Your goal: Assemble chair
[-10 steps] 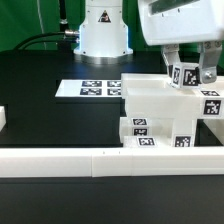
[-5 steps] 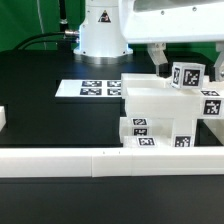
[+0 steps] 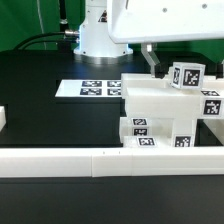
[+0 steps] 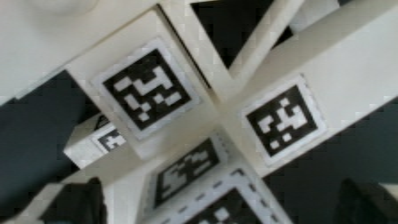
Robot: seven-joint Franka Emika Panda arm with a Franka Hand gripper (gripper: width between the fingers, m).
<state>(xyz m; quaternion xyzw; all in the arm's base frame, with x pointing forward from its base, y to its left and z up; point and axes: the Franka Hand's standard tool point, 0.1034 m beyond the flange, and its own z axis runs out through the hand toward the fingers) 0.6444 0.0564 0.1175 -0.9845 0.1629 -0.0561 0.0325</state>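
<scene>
jaws spread wide, hanging over the partly built white chair.

No words or numbers are legible. Coded square tags stand on the chair and the marker board. A triangular sign, possibly a warning, is on the robot base.

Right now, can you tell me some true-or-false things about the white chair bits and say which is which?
1. The chair sits on a black table. True.
2. The marker board stands on top of the chair. False: it lies flat on the table, to the exterior view's left of the chair.
3. The tags on the chair are black and white. True.
4. The long white wall runs behind the chair. False: it runs in front of it, nearer the camera.
</scene>
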